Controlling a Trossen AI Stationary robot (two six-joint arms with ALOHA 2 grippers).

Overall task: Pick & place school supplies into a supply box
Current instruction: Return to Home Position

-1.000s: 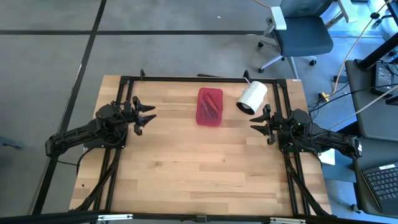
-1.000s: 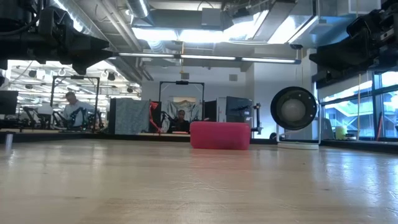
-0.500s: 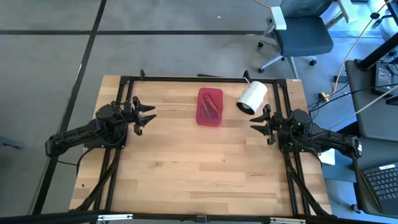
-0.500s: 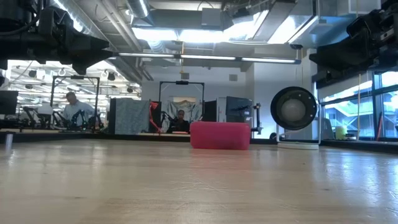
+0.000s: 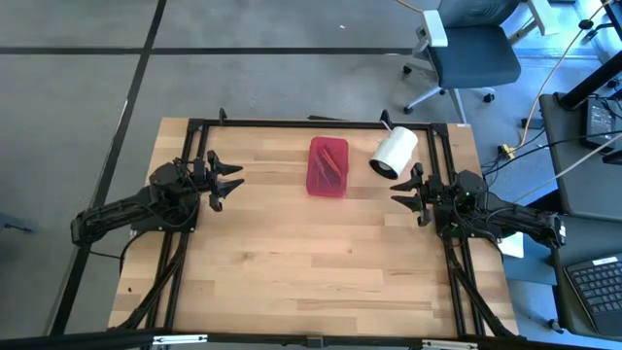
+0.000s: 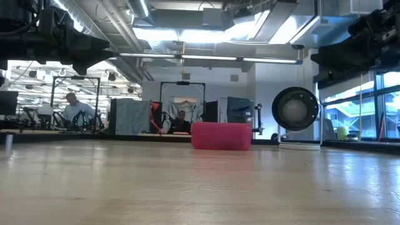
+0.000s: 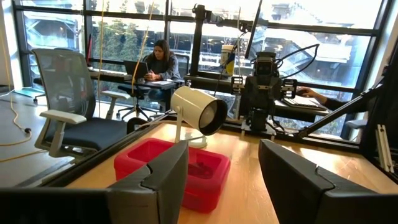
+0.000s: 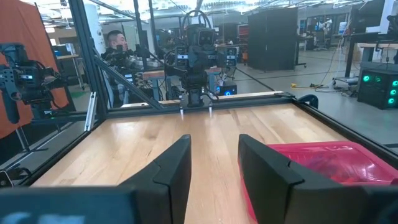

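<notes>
No change from a second ago. Fingers apart and empty on both left pincer (image 5: 233,179) and right pincer (image 5: 397,191), at opposite sides of the tabletop (image 5: 311,262). Between them, near the far edge, red box (image 5: 328,166), open at the top, white lamp (image 5: 394,153) just beside. Only likely risk: a late swing nudging either.

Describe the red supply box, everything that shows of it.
The supply box is a small rectangular case of red-pink translucent plastic with rounded corners. It lies flat on the wooden table, near the far edge at mid-width, its long side running front to back. It is open at the top, and thin darker shapes show inside it. The white lamp stands to its right, apart from it. The left gripper and right gripper are open, well off to either side.
</notes>
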